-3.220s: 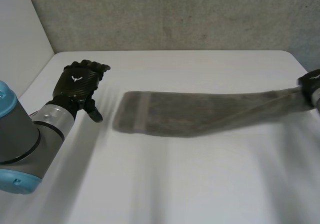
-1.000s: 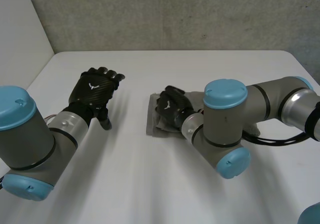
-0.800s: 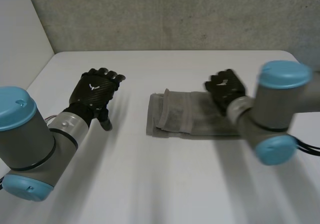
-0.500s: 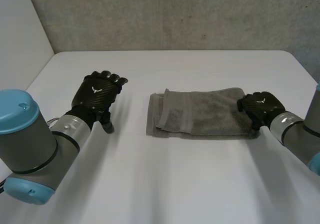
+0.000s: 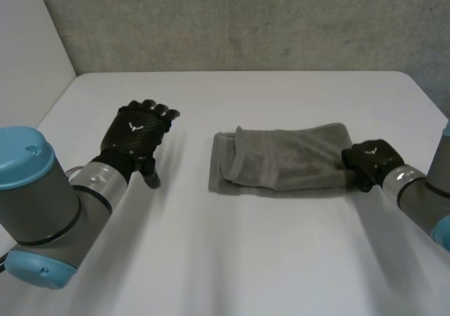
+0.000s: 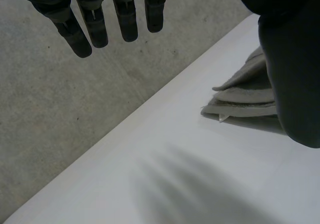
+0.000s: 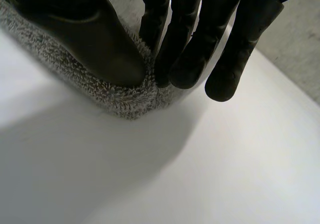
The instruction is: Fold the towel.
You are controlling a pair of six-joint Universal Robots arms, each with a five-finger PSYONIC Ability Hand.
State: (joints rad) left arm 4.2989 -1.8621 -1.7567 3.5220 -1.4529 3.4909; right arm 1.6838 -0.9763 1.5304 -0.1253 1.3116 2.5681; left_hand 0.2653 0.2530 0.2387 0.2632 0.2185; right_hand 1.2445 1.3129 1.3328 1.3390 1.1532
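The grey towel (image 5: 288, 160) lies folded into a long band in the middle of the white table (image 5: 246, 260), with its left end doubled over in loose layers. My right hand (image 5: 369, 161) is at the towel's right end. In the right wrist view its thumb (image 7: 95, 39) and fingers (image 7: 190, 49) pinch the towel's edge (image 7: 125, 97) between them. My left hand (image 5: 137, 133) hovers over the table, well left of the towel, with fingers (image 6: 95, 24) straight and holding nothing. Beyond that hand's thumb, the towel's layered end (image 6: 240, 99) shows in the left wrist view.
A grey wall (image 5: 246, 20) runs along the table's far edge. Bare white table surface lies in front of the towel and between the towel and my left hand.
My right arm has swung from the towel's left end back to its right end and its hand has shut on that edge. The towel has been folded shorter. My left hand barely moved.
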